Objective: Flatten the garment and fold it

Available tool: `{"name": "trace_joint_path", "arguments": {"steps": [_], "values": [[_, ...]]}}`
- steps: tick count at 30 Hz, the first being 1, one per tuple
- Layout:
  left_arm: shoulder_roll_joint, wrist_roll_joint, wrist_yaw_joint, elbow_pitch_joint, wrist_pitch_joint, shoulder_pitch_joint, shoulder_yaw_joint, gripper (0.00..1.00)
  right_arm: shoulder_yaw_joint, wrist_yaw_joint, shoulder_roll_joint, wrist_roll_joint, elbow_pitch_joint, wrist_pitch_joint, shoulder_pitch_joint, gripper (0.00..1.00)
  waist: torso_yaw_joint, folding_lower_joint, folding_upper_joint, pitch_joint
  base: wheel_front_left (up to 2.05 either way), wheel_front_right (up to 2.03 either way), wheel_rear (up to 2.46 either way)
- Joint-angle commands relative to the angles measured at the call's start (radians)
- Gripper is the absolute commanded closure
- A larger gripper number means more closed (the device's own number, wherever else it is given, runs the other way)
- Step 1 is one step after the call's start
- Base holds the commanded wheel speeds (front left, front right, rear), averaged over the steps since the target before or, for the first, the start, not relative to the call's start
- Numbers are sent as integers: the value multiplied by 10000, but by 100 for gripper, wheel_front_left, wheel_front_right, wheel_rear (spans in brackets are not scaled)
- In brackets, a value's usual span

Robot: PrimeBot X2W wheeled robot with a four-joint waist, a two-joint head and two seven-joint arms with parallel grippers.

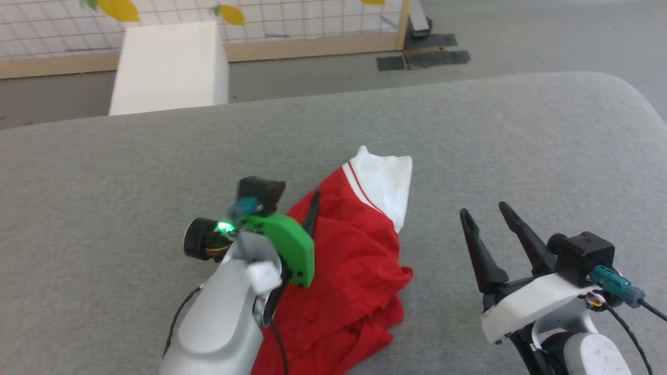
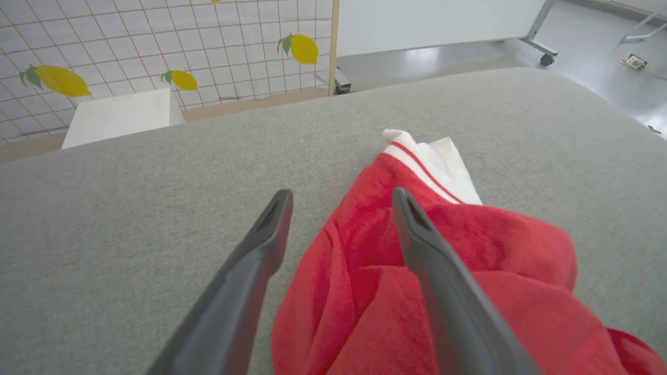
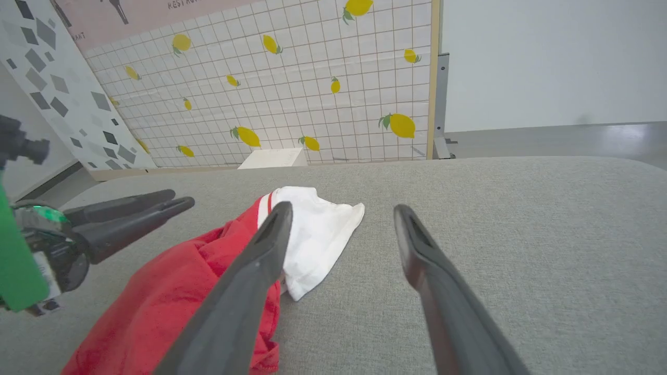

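A crumpled garment [image 1: 349, 271] is shown lying in a heap on a grey padded surface [image 1: 104, 172], not yet flattened. Its long axis runs away from the robot and leans slightly right. The bunched red bulk is at its near end and a white panel [image 1: 388, 179] edged with thin red stripes at its far end.

The left gripper [image 2: 342, 195] is poised at the garment's left edge, fingers spread wide and nothing pinched. One finger is seen above the red folds and the other above bare surface just left of the garment, so the edge lies between them. The tips are above the cloth, not touching it.

The right gripper [image 1: 483, 209] is placed to the right of the garment and apart from it, over bare surface. Its fingers are likewise spread wide and empty.

The left arm is judged the nearer, already set for a pinch on that edge. The right gripper would need to be brought leftward toward the garment's white end.

Beyond the garment's far end, past the surface, a white box [image 1: 172, 67] and a tiled partition [image 2: 156, 41] printed with lemons are seen.
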Motion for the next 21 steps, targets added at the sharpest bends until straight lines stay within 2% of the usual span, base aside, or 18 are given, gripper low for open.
{"name": "trace_joint_path", "arguments": {"steps": [1,7,8,9,10,12,14,21], "values": [[12,189,125,478,633,-360,-127,0,91,-15,17,105,64,-84,-139,0,-456,0,0,290,0,0,0],[372,901,704,1890,3266,-1099,-662,0,192,-15,19,220,251,-184,-192,0,-828,0,0,378,0,0,0],[437,976,769,1968,3522,-1140,-713,29,194,-15,19,219,273,-187,-181,0,-849,0,0,371,0,0,0],[484,988,841,1989,3704,-1163,-705,72,194,-15,19,218,297,-192,-169,0,-869,0,0,356,0,0,0],[494,934,875,1959,3750,-1159,-658,100,189,-15,19,221,314,-194,-158,0,-876,0,0,339,0,0,0],[537,811,913,1855,3701,-1091,-553,100,156,-15,19,223,356,-183,-117,0,-855,0,0,256,0,0,0],[514,566,1041,1532,3118,-1004,-269,100,115,-15,19,207,371,-150,-86,0,-776,0,0,162,0,0,0],[255,-615,1382,-350,-266,-530,1032,100,95,-15,19,128,255,-13,10,0,-143,0,0,-258,0,0,0]]}}
